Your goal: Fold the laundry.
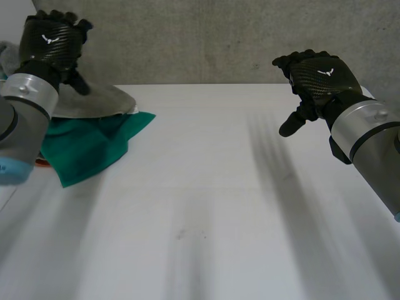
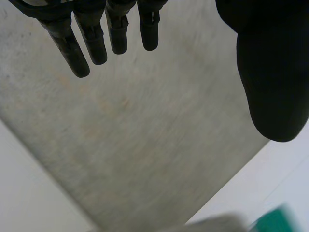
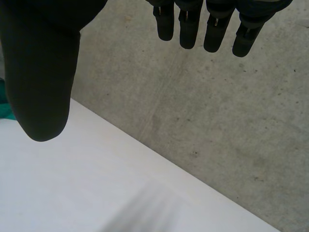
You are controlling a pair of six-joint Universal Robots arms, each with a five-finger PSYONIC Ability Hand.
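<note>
A pile of laundry lies at the table's far left: a green cloth [image 1: 94,142] with a grey cloth [image 1: 100,99] on top of it. My left hand [image 1: 51,39] is raised above that pile, fingers [image 2: 77,43] relaxed and apart from the thumb, holding nothing. The green cloth's corner [image 2: 273,222] peeks in beyond the thumb. My right hand [image 1: 315,78] hovers above the table's far right, open and empty, its fingers [image 3: 193,29] straight and its thumb [image 3: 41,87] spread away from them.
The white table [image 1: 212,206] stretches wide between the arms. A grey concrete wall [image 1: 206,37] rises behind its far edge. A small orange thing [image 1: 41,162] shows under the green cloth near my left arm.
</note>
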